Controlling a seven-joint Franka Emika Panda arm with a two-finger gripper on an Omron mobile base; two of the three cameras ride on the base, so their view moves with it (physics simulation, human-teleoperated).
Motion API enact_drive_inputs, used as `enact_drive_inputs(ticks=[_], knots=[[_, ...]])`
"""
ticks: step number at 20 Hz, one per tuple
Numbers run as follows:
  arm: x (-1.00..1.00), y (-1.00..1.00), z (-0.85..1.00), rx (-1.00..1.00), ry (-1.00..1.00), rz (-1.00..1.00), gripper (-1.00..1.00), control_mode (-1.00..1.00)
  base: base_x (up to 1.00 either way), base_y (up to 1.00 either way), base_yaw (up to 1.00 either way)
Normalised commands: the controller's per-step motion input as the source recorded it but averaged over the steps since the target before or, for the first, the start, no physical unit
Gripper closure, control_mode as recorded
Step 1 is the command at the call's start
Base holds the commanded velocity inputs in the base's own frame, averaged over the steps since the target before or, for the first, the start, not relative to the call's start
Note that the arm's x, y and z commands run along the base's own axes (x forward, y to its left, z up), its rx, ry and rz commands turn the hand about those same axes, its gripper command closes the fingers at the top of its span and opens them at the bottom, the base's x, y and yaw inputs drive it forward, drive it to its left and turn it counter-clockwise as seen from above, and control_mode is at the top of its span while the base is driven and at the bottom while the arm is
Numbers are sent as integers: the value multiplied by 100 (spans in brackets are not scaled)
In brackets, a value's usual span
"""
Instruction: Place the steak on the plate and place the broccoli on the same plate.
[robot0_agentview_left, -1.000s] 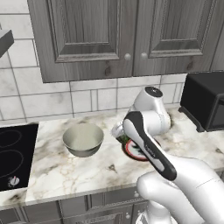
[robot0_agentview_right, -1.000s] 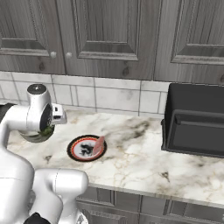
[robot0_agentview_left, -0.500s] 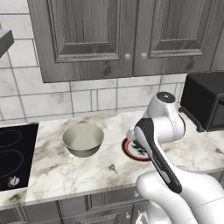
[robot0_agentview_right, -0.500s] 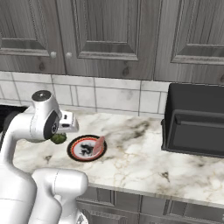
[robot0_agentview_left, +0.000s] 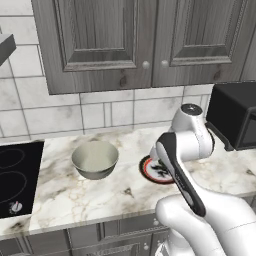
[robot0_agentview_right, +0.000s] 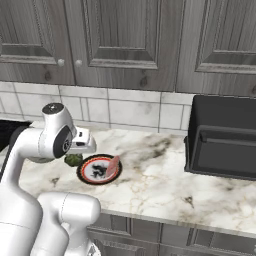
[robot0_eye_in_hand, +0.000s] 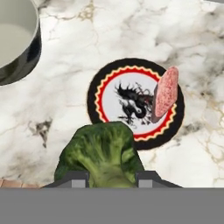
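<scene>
While the arm reaches out over the marble table (robot0_agentview_left: 75, 195), the fingers (robot0_eye_in_hand: 109, 175) are clenched on the broccoli (robot0_eye_in_hand: 101, 154), which fills the lower middle of the hand view with its bumpy green head between the two dark tips. From the right base view the broccoli (robot0_agentview_right: 74, 160) hangs just beside the plate's outer rim, on the side toward the bowl, under the white hand; whether it is above the table or touching it I cannot tell.

The plate (robot0_eye_in_hand: 105, 94) lies flat on the table, round, with a black outer band, a red-orange ring and a white centre bearing a dark dragon-like mark. In the hand view it sits just beyond the broccoli, whose head overlaps the plate's near edge. The steak (robot0_eye_in_hand: 165, 92) rests on the plate at the side away from the bowl, a pinkish slab with pale streaks that overhangs the rim slightly; in the right base view the steak (robot0_agentview_right: 114, 163) looks tilted, one end raised off the plate (robot0_agentview_right: 95, 172).

Beside the plate stands the grey-beige bowl (robot0_agentview_left: 95, 159), near but apart from it, and beyond the bowl lies a black cooktop (robot0_agentview_left: 17, 180). On the plate's other side, well apart, sits a black microwave (robot0_agentview_right: 222, 137). Grey wooden cabinets (robot0_agentview_left: 135, 40) hang above the tiled wall behind the plate.
</scene>
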Motion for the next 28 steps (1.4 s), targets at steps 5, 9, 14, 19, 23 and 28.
enact_drive_inputs(ticks=[5,9,14,19,23,28], knots=[[25,-1,-26,0,0,0,100,-100,0,0,0],[34,0,-40,0,0,0,100,-100,0,0,0],[41,-2,-32,0,0,0,100,-100,0,0,0],[35,-7,-15,0,0,0,100,-100,0,0,0],[34,-6,-6,0,0,0,100,-100,0,0,0],[30,-1,-7,0,0,0,100,-100,0,0,0]])
